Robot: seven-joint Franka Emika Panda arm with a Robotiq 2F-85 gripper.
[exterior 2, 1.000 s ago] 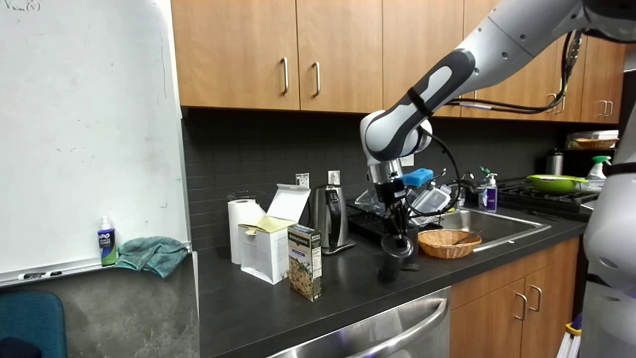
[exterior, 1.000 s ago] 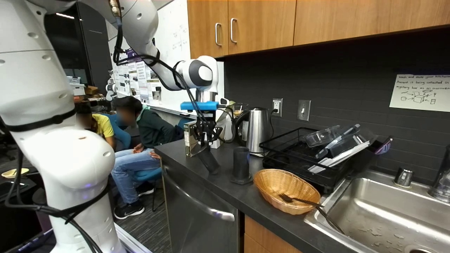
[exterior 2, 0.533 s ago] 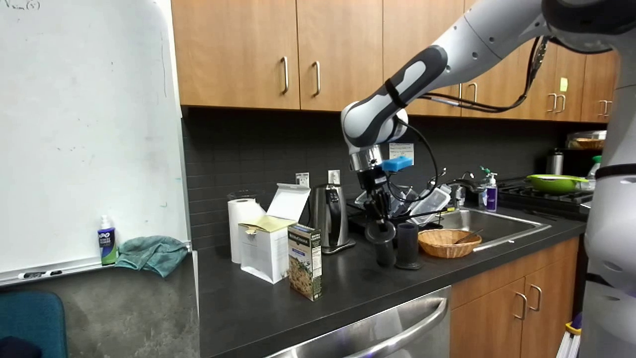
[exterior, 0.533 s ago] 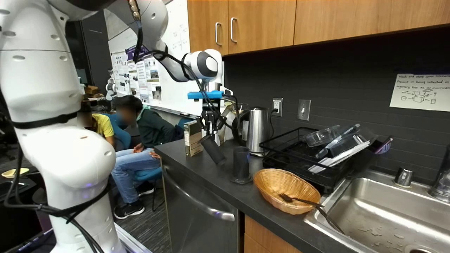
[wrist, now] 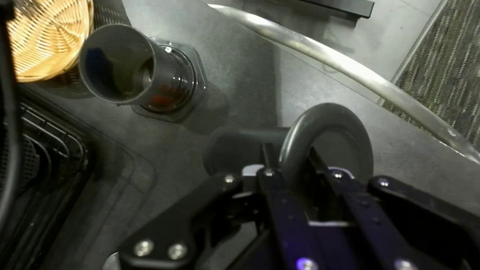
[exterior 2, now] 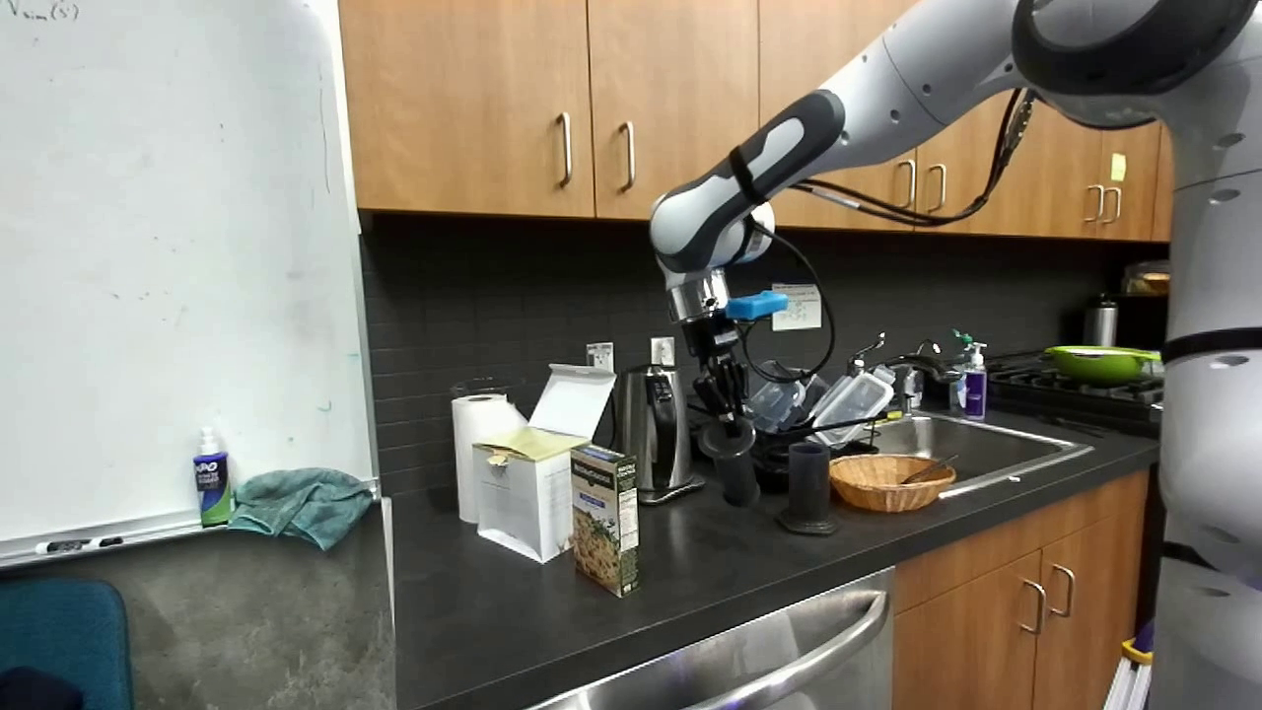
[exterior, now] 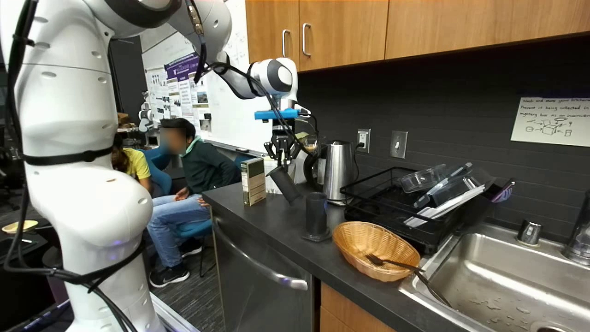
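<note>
A dark grey cylinder with a round flanged end (exterior: 285, 185) hangs tilted over the counter, its flange up at my gripper (exterior: 282, 165). My gripper's jaws are shut on the flange's rim, as the wrist view shows, with one finger on each side of it. The cylinder's body (wrist: 240, 148) slants down and away beneath the fingers. Beside it, apart from it, a second dark, see-through cylinder (exterior 2: 808, 483) stands upright on a flat wide base. In the wrist view this upright cylinder (wrist: 165, 80) is at the upper left, its open mouth showing.
A wicker basket (exterior: 364, 272) with a dark fork stands beside the sink (exterior: 488, 244). Behind the cylinders are a black dish rack (exterior: 368, 186) and a steel kettle (exterior 2: 656, 434). A food box (exterior 2: 605, 518) and an open white box (exterior 2: 513, 503) stand near the counter's other end.
My gripper has risen with the tilted cylinder in it, moving right in an exterior view and left in an exterior view. The upright cylinder and basket have stayed put.
</note>
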